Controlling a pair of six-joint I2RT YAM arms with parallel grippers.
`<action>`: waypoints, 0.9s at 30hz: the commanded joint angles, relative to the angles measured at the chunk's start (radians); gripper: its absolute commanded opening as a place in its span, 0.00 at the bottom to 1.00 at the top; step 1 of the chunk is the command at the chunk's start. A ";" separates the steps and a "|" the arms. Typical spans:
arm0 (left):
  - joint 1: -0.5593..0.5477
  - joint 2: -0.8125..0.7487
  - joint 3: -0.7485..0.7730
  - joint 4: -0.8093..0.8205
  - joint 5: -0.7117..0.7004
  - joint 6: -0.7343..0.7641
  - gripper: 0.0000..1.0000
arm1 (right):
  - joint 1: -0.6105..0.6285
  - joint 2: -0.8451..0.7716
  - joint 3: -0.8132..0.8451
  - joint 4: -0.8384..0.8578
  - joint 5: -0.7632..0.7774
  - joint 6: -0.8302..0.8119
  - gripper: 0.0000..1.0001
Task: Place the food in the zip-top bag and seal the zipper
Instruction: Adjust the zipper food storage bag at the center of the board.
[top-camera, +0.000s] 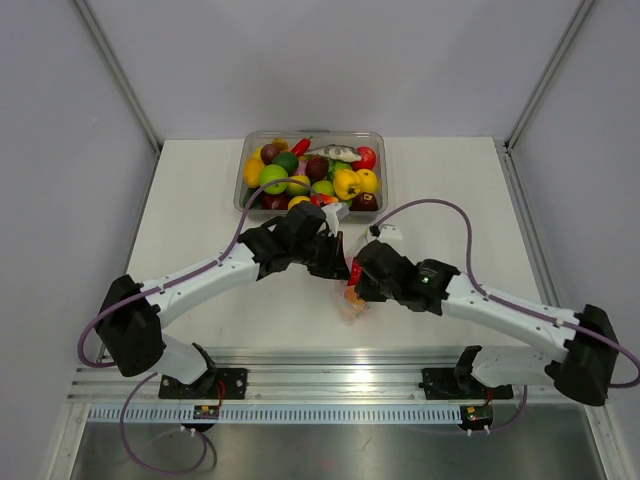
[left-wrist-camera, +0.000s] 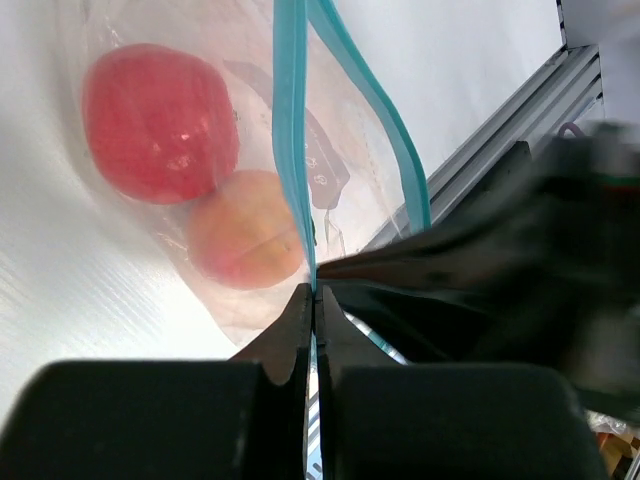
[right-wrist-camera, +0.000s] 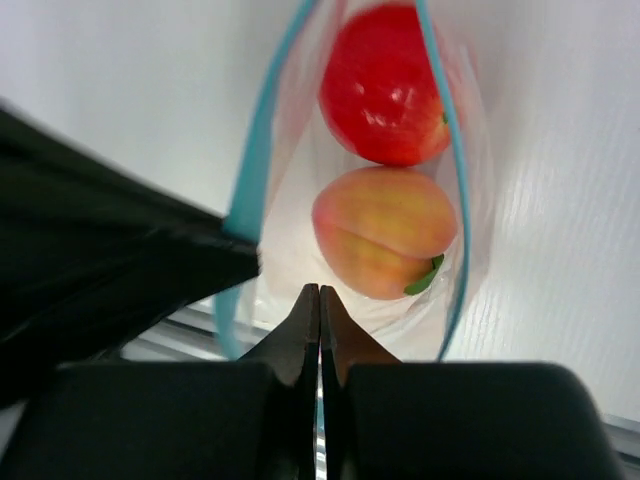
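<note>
Step in hand: sealing. Two pieces of food are already inside, and both arms are at the bag's mouth.
Zip-top bag (top-camera: 352, 305): lies on the desk (top-camera: 200, 200) at about 6 o'clock from its middle, between the two wrists. The left arm reaches in from 8 o'clock and the right arm from 4 o'clock.
Food in the bag: a red fruit (right-wrist-camera: 380, 85) and a peach-coloured fruit (right-wrist-camera: 385, 245), touching each other. In the right wrist view the red one sits at 12 o'clock of the peach one.
Zipper (left-wrist-camera: 290, 130): the two teal tracks stand wide apart, so the mouth is not yet shut.
Left fingers (left-wrist-camera: 290, 340): pressed together, pinching the teal strip, which runs straight out from their tips.
Right fingers (right-wrist-camera: 295, 345): pressed together but empty, in the gap between the two tracks.
Tub (top-camera: 245, 190): at 12 o'clock on the desk, heaped with other toy fruits, well apart from the bag.
Next move, as I judge it: the left pinch should anchor its end while the right hand takes hold of the strip and presses the tracks together.
Care needed: keep the tracks aligned and the thin plastic taut, and keep the fruit away from the mouth.
</note>
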 joint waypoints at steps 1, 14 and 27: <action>0.006 0.001 0.002 0.041 0.024 0.005 0.00 | 0.006 -0.192 0.068 -0.038 0.104 -0.013 0.00; 0.006 0.022 0.008 0.055 0.047 0.002 0.00 | -0.034 -0.195 0.030 -0.194 0.200 0.014 0.68; 0.026 0.019 0.049 -0.060 0.059 0.151 0.00 | -0.060 -0.241 0.028 -0.186 0.248 0.048 0.00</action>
